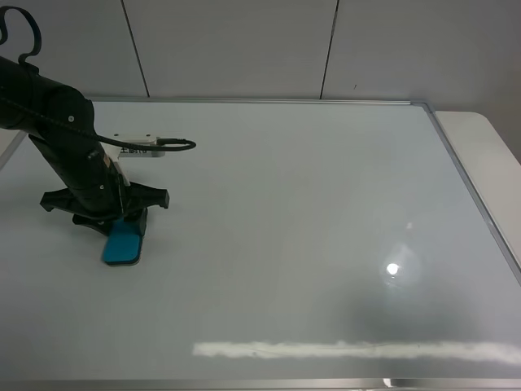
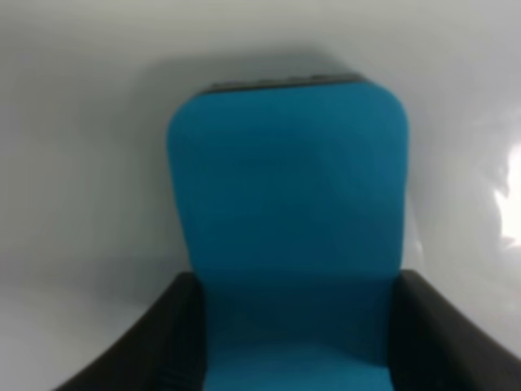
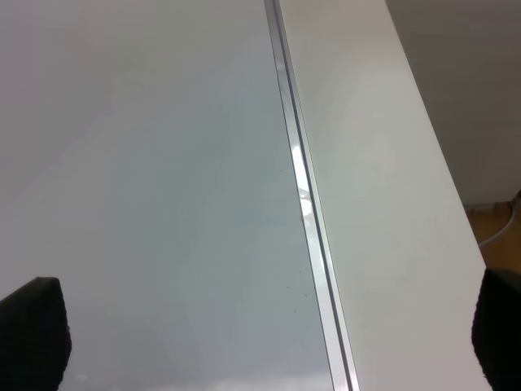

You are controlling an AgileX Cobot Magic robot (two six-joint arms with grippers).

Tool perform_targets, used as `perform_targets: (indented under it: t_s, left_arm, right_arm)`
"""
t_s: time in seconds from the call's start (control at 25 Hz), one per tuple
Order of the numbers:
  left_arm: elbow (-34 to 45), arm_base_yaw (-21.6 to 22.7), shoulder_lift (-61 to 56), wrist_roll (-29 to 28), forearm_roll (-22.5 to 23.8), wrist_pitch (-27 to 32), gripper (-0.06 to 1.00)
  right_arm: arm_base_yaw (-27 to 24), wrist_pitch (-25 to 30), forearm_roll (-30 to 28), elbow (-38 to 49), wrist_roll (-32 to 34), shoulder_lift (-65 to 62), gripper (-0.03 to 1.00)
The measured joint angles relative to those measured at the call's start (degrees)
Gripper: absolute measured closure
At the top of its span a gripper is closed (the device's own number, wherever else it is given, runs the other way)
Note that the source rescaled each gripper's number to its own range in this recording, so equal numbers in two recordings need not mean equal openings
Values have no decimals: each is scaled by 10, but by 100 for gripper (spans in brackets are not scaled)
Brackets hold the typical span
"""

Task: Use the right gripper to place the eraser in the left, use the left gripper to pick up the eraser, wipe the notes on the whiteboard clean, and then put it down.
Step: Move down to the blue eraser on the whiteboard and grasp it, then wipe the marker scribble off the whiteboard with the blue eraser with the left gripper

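left gripper (image 1: 120, 221) clamped on the teal eraser (image 1: 122, 246), eraser lying on the whiteboard (image 1: 309, 195), right gripper (image 3: 267, 332) spread wide, empty, above the silver frame (image 3: 305, 212)

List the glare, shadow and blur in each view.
Exterior high: a bright spot and a pale reflected streak glare on the glossy white silver-framed whiteboard. Left wrist: the teal-blue rounded eraser block is soft-focused, with a grey shadow beyond it. Right wrist: glare on the thin silver frame.
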Motion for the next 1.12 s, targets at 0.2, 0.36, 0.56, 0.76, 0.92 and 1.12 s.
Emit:
perform_targets:
  t_s: [0.2,0.36,0.56,0.76,0.92,1.12]
  left_arm:
    - [0,0,-10,16,0,23,94]
    - [0,4,-46,48,1,30,94]
    - [-47,53,-63,120,6,63,94]
    - [-157,135,-34,252,7,113,94]
    - [-244,203,46,357,7,147,94]
    - [-335,260,141,464,-34,154,94]
  right_arm:
    - [0,0,0,0,0,0,-2]
    - [0,0,0,0,0,0,-2]
    - [0,0,0,0,0,0,-2]
    - [0,0,0,0,0,0,-2]
    - [0,0,0,0,0,0,-2]
    - [0,0,0,0,0,0,-2]
